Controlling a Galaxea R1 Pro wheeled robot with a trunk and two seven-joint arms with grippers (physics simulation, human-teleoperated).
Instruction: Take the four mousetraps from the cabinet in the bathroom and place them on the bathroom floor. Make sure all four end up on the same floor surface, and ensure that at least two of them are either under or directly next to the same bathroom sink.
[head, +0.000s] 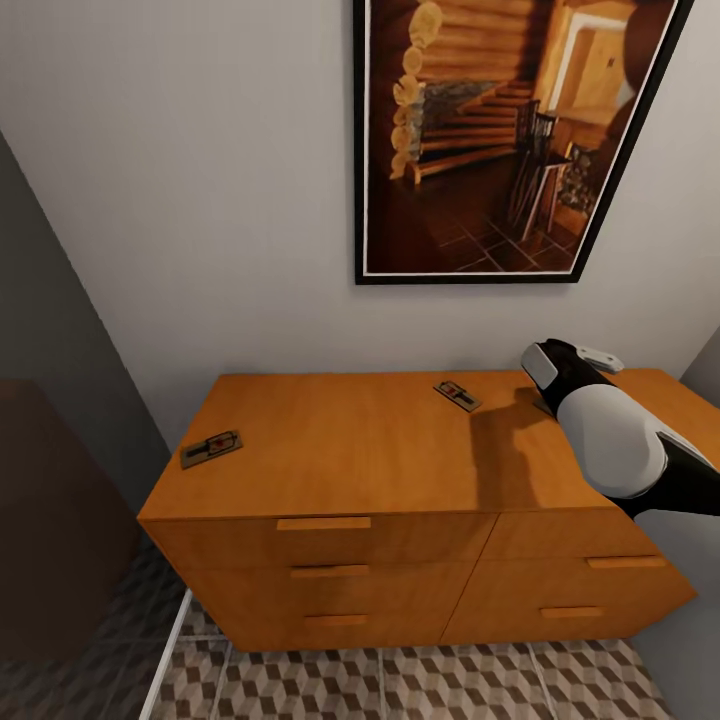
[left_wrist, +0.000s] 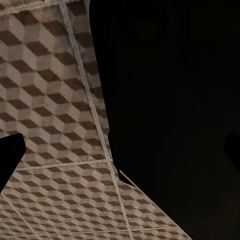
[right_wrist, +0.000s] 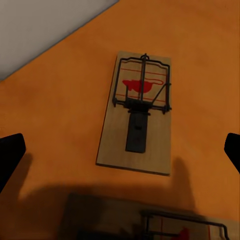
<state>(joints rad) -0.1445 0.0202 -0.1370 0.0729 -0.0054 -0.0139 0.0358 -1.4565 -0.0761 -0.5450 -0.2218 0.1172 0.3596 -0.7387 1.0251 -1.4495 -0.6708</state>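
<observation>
Two mousetraps (head: 211, 449) (head: 457, 395) flat on cabinet (head: 400, 520) top. Two more under right gripper (right_wrist: 120, 150), spread wide, empty. Left gripper state: cannot tell.

Right arm (head: 610, 440): extended forward, white forearm shell with black wrist section, wrist angled downward. Right claw (right_wrist: 120, 150): jaws spread wide apart, one dark fingertip (right_wrist: 10, 152) at each edge of its wrist view, nothing gripped between them.

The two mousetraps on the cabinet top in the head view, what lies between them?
Nothing: bare wood between the left mousetrap and the back mousetrap.
</observation>
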